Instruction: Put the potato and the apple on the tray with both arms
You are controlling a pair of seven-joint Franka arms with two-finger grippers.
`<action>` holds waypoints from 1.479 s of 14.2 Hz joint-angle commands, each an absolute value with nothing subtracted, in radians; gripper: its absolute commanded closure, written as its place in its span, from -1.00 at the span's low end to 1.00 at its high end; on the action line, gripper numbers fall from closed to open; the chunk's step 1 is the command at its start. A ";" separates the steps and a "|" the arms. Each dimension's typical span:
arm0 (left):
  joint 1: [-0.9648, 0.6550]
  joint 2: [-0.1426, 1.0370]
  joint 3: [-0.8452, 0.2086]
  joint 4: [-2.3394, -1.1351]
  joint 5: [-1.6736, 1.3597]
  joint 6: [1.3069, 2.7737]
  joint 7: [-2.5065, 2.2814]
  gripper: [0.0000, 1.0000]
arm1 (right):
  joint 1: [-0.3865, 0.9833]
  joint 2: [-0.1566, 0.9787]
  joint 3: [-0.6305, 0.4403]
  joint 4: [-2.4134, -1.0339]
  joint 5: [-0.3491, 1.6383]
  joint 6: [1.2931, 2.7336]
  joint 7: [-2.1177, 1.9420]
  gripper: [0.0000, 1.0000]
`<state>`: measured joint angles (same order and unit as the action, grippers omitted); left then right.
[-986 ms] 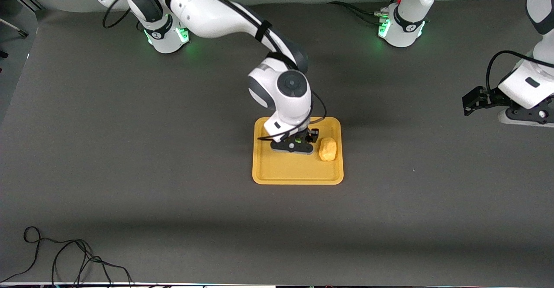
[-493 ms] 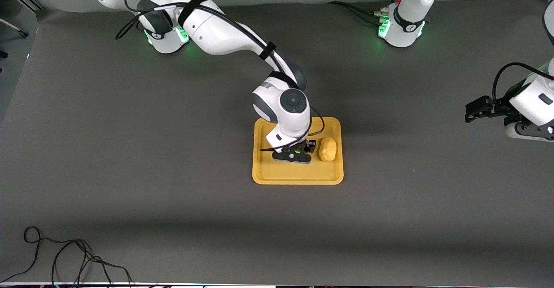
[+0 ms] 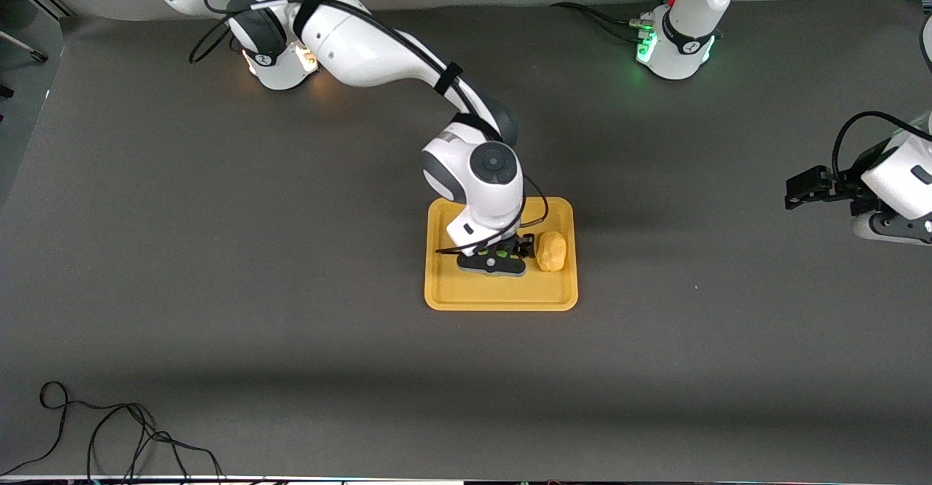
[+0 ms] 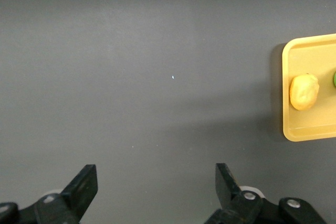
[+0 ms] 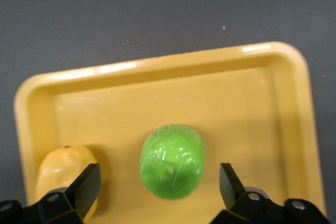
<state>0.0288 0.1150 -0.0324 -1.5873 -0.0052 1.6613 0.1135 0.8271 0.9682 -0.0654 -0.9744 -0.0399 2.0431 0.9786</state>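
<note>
A: Lowered a touch since a second ago, right gripper (image 3: 498, 255), down over the middle of the tray (image 3: 466, 292). Base light gone from green to orange.

B: Jaws spread wide, nothing gripped. Apple (image 5: 172, 161) lying on the tray between them, touching neither finger.

A: Potato (image 3: 551, 251) on the tray too, just beside the apple, toward the left arm's end.

B: Left gripper (image 3: 801, 186) waiting above bare tabletop (image 3: 218, 288), well apart from the tray. Jaws parted, empty.
</note>
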 commanded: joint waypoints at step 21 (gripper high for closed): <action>0.041 -0.086 -0.041 -1.760 -0.002 1.723 0.124 -0.99 | 0.058 0.037 0.003 -1.574 -0.005 1.611 0.040 -1.00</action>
<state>0.0383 -0.0492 -0.0398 -1.7459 -0.0065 1.7351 0.1243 0.1013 0.0742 -0.0187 -1.5238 -0.0198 1.5914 0.0870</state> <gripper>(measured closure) 0.000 0.000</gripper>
